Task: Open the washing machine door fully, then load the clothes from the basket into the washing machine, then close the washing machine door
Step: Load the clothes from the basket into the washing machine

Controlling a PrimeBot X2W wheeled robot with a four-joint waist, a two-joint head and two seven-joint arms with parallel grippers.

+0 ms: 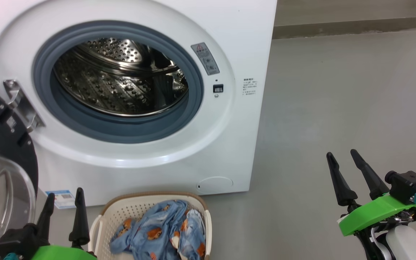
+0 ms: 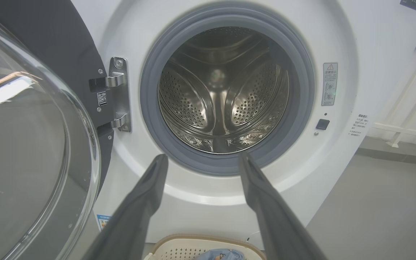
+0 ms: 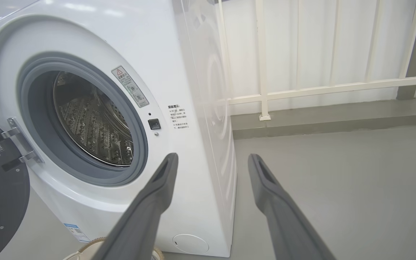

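Observation:
The white washing machine (image 1: 229, 43) fills the upper left of the head view, its steel drum (image 1: 121, 77) bare inside the grey gasket. The washing machine door (image 1: 2, 151) hangs swung out to the left on its hinge, black rim and glass bowl (image 2: 20, 144) facing me. On the floor in front stands the basket (image 1: 99, 224) with the clothes (image 1: 161, 231), light blue with bears, heaped inside. My left gripper (image 1: 65, 196) is open beside the basket's left end, empty. My right gripper (image 1: 343, 155) is open over bare floor at the right, empty.
Grey floor (image 1: 338, 108) stretches to the right of the machine. A white railing (image 3: 265, 94) and a low kerb run behind it. The open door's glass bowl bulges close to my left arm.

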